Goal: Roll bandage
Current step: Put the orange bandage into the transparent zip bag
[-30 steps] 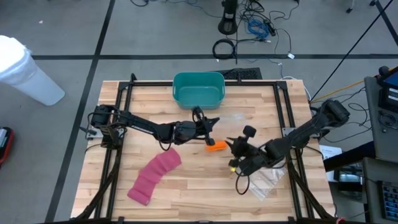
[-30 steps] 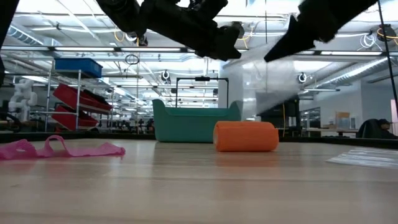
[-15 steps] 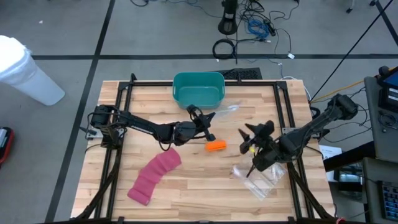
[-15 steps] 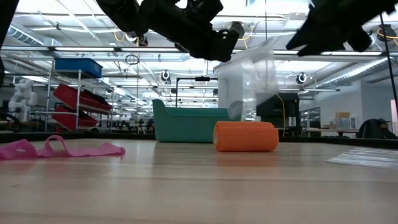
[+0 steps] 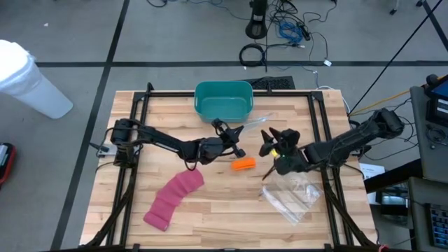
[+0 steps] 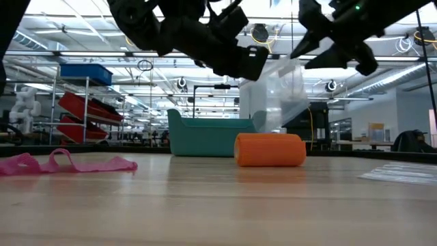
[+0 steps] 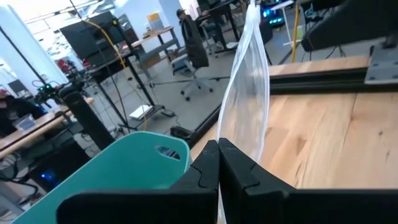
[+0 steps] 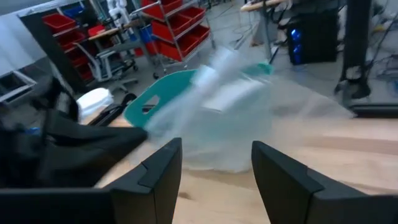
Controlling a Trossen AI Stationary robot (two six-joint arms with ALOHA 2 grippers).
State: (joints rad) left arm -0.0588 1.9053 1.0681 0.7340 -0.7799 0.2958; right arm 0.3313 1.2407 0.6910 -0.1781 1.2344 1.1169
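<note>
Orange bandage roll (image 5: 243, 164): rolled up, lying on its side on the desk near the middle, between the two grippers; in the low view (image 6: 270, 149) it rests in front of the teal bin, touched by nothing.
Pink bandage (image 5: 173, 198): unrolled, a loose crumpled strip on the desk towards the front left, well apart from the orange roll; seen low and flat at the left edge of the low view (image 6: 65, 164).
Clear plastic bag (image 5: 253, 123): held up off the desk, stretching from the left gripper to the right and slightly back, past the right of the teal bin; in the left wrist view (image 7: 252, 99) it rises as a narrow transparent sheet out of the pinched fingers; in the low view (image 6: 281, 89) it hangs above the orange roll.
Left gripper (image 5: 234, 142): above the desk centre, just behind the orange roll; fingers (image 7: 202, 177) pressed together, pinching the edge of the clear plastic bag.
Right gripper (image 5: 271, 143): above the desk just right of the orange roll, facing the bag; fingers (image 8: 158, 168) spread partway apart, nothing between them.
Second plastic bag (image 5: 292, 199): clear, lying flat on the desk at front right, under the right arm.
Teal bin (image 5: 222, 100): at the back centre of the desk, open side up.
Desk (image 5: 224, 217): pale wooden planks with a black frame.
</note>
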